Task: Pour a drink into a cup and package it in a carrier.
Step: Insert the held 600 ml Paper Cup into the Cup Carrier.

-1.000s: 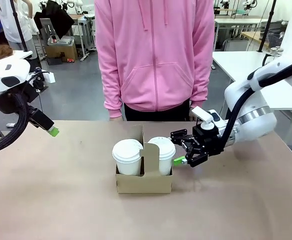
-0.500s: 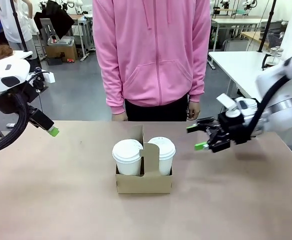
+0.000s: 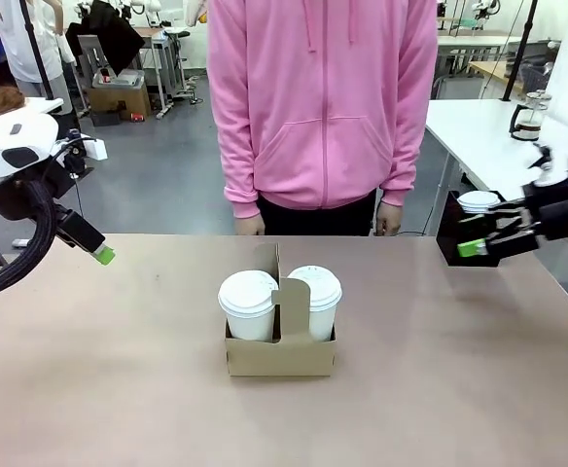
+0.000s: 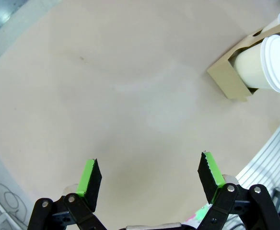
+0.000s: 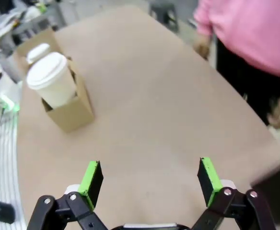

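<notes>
Mid-table, the brown cardboard carrier (image 3: 279, 356) holds two white lidded cups, one on the left (image 3: 248, 303) and one on the right (image 3: 315, 297), either side of its upright handle. My right gripper (image 3: 474, 236) hangs open above the table's right edge, far from the carrier. Its wrist view has the carrier (image 5: 71, 113) and the near cup (image 5: 52, 79) at upper left, beyond the open gripper (image 5: 149, 179). Over the far left corner my left gripper (image 3: 99, 255) stands open and empty, with the carrier (image 4: 225, 79) at upper right of its view. The glass press jug (image 3: 529, 115) stands on the white side table.
A person in a pink hoodie (image 3: 323, 107) stands at the far edge, hands (image 3: 249, 226) hanging by the table. A black box (image 3: 451, 231) with white lids (image 3: 479, 201) sits at the right, just behind my right gripper. Bare brown tabletop (image 3: 119, 370) surrounds the carrier.
My right gripper has drawn back from beside the right cup to the table's right edge, rising as it went. The person has shifted slightly right. The left arm has stayed still.
</notes>
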Tool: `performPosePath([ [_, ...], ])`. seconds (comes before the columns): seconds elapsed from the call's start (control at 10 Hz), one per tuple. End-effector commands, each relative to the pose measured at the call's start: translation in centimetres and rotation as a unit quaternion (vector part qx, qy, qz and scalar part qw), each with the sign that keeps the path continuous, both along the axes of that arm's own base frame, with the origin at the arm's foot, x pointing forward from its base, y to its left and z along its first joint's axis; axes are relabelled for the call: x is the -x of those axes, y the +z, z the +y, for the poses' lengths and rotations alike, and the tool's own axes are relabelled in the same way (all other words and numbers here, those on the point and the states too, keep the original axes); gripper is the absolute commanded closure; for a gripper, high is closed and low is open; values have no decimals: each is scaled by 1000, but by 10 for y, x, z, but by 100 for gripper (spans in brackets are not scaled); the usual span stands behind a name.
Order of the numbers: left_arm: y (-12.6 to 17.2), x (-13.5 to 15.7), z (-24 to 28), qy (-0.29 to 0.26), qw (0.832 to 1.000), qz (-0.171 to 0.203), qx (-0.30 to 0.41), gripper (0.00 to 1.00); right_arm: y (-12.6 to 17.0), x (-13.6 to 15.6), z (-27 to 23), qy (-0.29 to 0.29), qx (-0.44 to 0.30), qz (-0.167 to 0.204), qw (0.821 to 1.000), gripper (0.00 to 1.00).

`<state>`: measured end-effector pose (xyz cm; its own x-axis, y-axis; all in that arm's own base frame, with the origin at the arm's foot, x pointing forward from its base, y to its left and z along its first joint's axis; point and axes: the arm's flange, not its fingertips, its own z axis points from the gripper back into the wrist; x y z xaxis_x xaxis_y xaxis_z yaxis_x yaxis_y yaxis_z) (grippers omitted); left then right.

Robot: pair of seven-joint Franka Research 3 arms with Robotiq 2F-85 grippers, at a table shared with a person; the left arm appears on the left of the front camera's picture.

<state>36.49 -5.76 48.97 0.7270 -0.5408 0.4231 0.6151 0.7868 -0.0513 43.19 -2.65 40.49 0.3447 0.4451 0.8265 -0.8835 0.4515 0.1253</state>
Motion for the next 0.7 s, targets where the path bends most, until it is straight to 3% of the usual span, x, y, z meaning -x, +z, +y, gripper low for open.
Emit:
performPosePath([
  [0.0, 0, 1, 1, 1, 1000, -3, -1, 0, 9, 17, -7, -32, 12, 38, 999, 0],
  [0.6, 0, 1, 1, 1, 1000, -3, -1, 0, 2, 22, -21, -42, 7, 32, 999, 0],
])
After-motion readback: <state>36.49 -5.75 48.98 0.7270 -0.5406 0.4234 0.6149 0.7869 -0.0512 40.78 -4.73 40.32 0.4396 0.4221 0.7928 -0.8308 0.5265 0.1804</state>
